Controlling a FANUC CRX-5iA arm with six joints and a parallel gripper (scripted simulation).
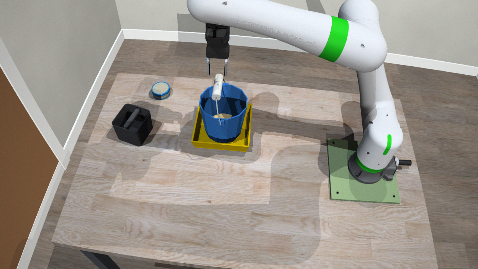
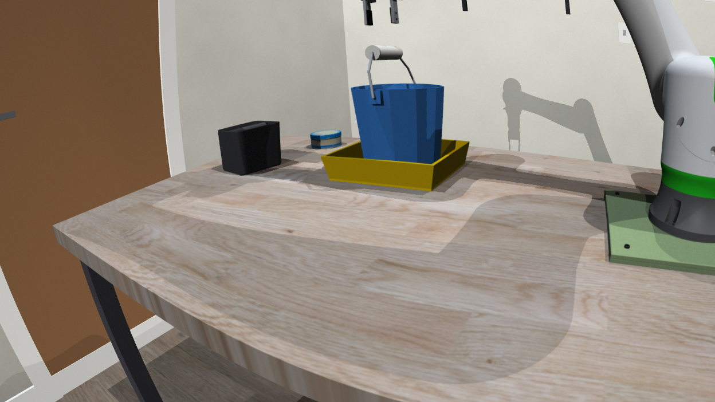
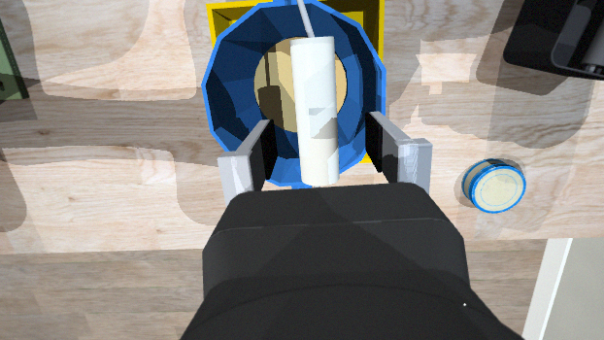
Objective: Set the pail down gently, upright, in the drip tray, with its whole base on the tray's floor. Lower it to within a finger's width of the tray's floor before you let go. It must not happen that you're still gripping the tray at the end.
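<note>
The blue pail (image 1: 223, 128) (image 2: 400, 122) (image 3: 233, 58) stands upright inside the yellow drip tray (image 1: 220, 145) (image 2: 380, 172) (image 3: 381, 29). Its base looks level within the tray's walls; the contact with the tray's floor is hidden behind the front wall in the exterior view. The pail's white handle grip (image 1: 217, 87) (image 2: 387, 52) (image 3: 316, 112) stands up on its wire bail. My gripper (image 1: 217, 68) (image 2: 381, 19) (image 3: 319, 135) is open and empty, above the handle grip, with a gap between fingertips and grip in the exterior view. It touches neither pail nor tray.
A black square bin (image 1: 138, 133) (image 2: 250, 149) (image 3: 534, 44) with a bar handle stands left of the tray. A round blue-rimmed tin (image 1: 160, 90) (image 2: 326, 139) (image 3: 497, 188) lies behind it. My arm's base is on a green plate (image 1: 344, 187) (image 2: 649, 257) at the right.
</note>
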